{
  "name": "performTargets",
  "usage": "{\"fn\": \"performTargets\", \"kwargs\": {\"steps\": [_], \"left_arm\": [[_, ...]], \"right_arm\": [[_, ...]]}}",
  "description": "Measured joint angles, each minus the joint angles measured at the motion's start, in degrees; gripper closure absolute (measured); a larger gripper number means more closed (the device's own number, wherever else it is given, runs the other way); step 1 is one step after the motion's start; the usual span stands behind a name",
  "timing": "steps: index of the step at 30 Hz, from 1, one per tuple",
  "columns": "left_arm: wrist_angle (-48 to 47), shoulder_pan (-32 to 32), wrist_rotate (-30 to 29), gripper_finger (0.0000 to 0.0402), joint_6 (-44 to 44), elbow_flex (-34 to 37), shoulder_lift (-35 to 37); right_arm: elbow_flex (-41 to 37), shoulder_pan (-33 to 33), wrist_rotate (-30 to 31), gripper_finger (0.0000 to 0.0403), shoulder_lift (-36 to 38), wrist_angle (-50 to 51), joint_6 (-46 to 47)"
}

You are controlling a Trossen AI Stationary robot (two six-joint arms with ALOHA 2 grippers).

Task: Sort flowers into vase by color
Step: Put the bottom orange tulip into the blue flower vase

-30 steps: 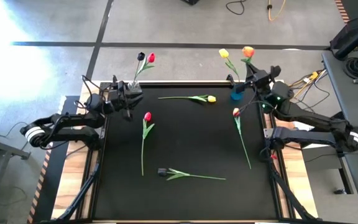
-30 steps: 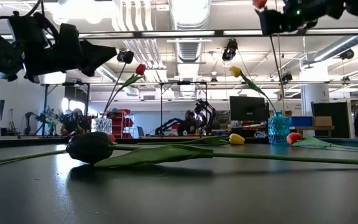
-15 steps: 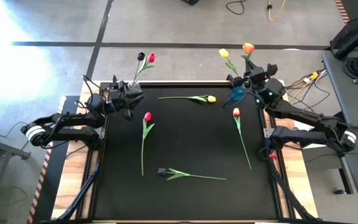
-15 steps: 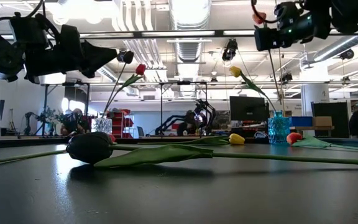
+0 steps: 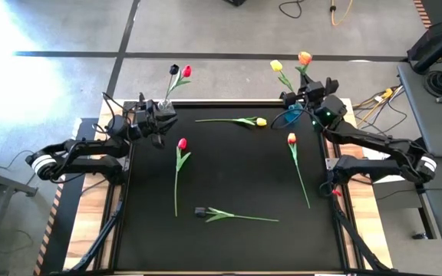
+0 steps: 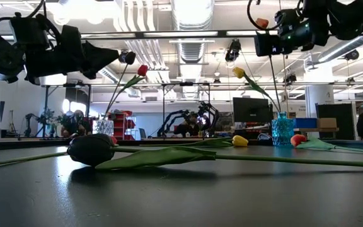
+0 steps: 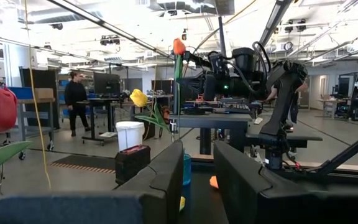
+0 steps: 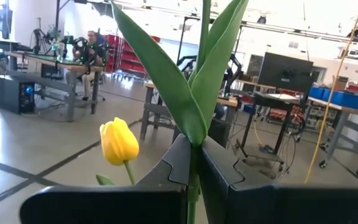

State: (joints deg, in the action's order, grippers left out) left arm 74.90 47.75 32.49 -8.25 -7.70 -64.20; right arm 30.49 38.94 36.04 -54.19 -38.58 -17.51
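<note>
My right gripper (image 5: 305, 96) is shut on an orange tulip (image 5: 305, 58) above the blue vase (image 5: 292, 116), which holds a yellow tulip (image 5: 276, 66). My left gripper (image 5: 157, 116) is open and hangs in the air at the far left, beside the clear vase (image 6: 104, 127) with a red tulip (image 5: 186, 71) and a near-black one (image 5: 173, 70). Flat on the black mat lie a yellow tulip (image 5: 261, 121), a red one (image 5: 182, 143), an orange one (image 5: 291, 139) and a near-black one (image 5: 200, 211). My right gripper pinches the orange tulip's stem (image 8: 194, 163) between its two fingers, just below where the leaves (image 8: 199, 93) fork. The fingers lie across the stem. The tulip stands upright, head (image 6: 261, 23) above the gripper. The stem's lower part (image 6: 274, 88) runs down toward the blue vase (image 6: 282, 129). Whether it is inside, I cannot tell.
The mat's wooden-edged frame (image 5: 342, 230) borders the work area. Cables (image 5: 374, 100) lie off the far right corner. The near half of the mat (image 5: 229, 249) is bare beyond the near-black tulip. People (image 8: 92, 46) and benches stand in the room behind.
My right gripper has carried the orange tulip toward the table's left and downward, ending over the blue vase. It has stayed shut on the stem.
</note>
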Motion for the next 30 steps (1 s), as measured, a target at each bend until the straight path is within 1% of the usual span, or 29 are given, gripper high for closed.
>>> {"fn": "performTargets", "kwargs": {"steps": [4, 8, 16, 20, 25, 27, 30], "left_arm": [[-0.36, 0.00, 0.00, 0.0326, 0.00, 0.00, 0.00], [-0.46, 0.00, 0.02, 0.0326, -0.02, 0.00, 0.00], [-1.36, 0.00, 0.02, 0.0326, 0.87, 0.00, 0.00], [-1.51, 0.00, 0.04, 0.0326, 1.34, 0.00, 0.00], [-1.80, 0.00, 0.04, 0.0326, 1.49, 0.00, 0.00], [-1.82, 0.00, 0.04, 0.0326, 1.51, 0.00, 0.00], [-1.94, 0.02, 0.04, 0.0326, 1.51, 0.00, 0.00]], "right_arm": [[-1.71, 0.00, 1.50, 0.0390, 0.04, -1.24, 0.65], [-3.99, 0.00, 1.64, 0.0390, 0.04, -3.90, 0.90], [-6.57, 0.00, 1.98, 0.0386, -0.12, -4.14, 2.89], [-6.99, 0.00, 4.68, 0.0353, -1.17, -4.07, 3.14], [-7.05, 0.09, 5.08, 0.0306, -2.50, -3.53, 4.02], [-7.05, 0.09, 5.22, 0.0294, -2.91, -3.30, 4.06], [-7.02, 0.09, 7.97, 0.0281, -3.32, -3.23, 4.06]]}}
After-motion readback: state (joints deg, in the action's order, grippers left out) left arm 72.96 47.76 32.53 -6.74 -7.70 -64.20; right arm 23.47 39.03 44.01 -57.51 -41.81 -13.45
